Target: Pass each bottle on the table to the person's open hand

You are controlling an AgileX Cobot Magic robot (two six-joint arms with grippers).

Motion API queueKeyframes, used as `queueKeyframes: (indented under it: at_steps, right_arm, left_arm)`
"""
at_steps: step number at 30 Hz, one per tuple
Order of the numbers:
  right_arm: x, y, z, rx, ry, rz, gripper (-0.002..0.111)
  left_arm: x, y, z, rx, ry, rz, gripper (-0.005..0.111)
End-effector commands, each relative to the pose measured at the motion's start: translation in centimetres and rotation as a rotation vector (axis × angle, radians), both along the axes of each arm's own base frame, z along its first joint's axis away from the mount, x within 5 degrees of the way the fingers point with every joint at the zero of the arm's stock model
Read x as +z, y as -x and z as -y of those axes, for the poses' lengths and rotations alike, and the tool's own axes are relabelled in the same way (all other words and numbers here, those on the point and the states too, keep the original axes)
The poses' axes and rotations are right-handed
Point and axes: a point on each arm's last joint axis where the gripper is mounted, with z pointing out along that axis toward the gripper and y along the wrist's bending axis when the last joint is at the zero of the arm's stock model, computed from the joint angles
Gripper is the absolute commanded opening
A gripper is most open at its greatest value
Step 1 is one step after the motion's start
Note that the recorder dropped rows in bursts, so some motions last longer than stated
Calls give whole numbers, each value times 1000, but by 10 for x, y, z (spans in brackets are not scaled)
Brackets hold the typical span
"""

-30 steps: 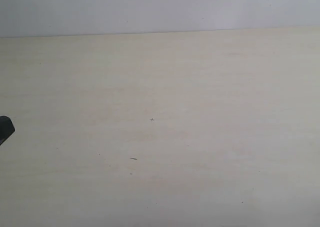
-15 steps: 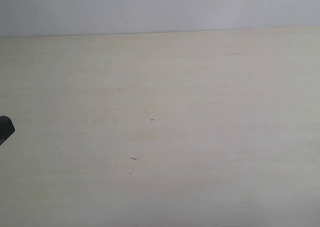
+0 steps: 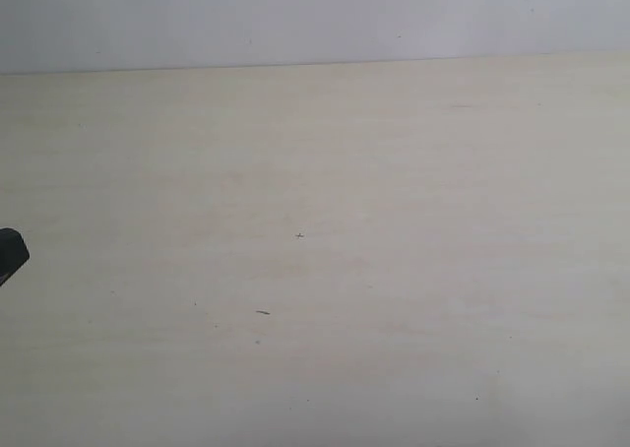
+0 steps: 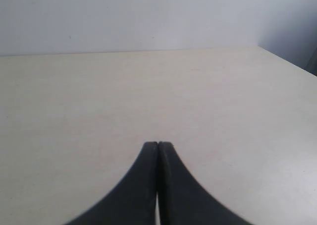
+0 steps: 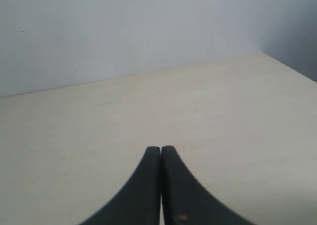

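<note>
No bottle shows in any view, and the person's open hand is out of view too. The pale beige table (image 3: 394, 270) fills the exterior view, with only a few tiny dark specks on it. A black tip of my left gripper (image 3: 10, 253) pokes in at the left edge of that view. In the left wrist view my left gripper (image 4: 158, 144) is shut, fingertips pressed together with nothing between them, above bare table (image 4: 99, 96). My right gripper (image 5: 161, 148) is likewise shut on nothing over the table (image 5: 99, 131); it does not appear in the exterior view.
A plain pale grey wall (image 3: 295, 19) rises behind the table's far edge. In both wrist views the table's right corner edge (image 4: 287, 61) falls off toward a darker area (image 5: 292, 66).
</note>
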Motion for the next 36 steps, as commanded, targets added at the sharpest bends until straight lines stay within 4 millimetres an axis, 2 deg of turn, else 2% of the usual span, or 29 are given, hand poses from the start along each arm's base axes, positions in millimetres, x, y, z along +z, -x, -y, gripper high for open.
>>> queueKeyframes:
  at_steps: [1, 28, 31, 36]
  right_arm:
    - [-2, 0, 0, -8, -3, 0, 0]
    - [-2, 0, 0, -8, -3, 0, 0]
    - [-2, 0, 0, -8, -3, 0, 0]
    - [-2, 0, 0, -8, -3, 0, 0]
  left_arm:
    - [0, 1, -1, -1, 2, 5, 0]
    - [0, 1, -1, 2, 3, 5, 0]
    - [1, 0, -5, 46, 9, 16, 0]
    - [3, -1, -25, 227, 17, 25, 0]
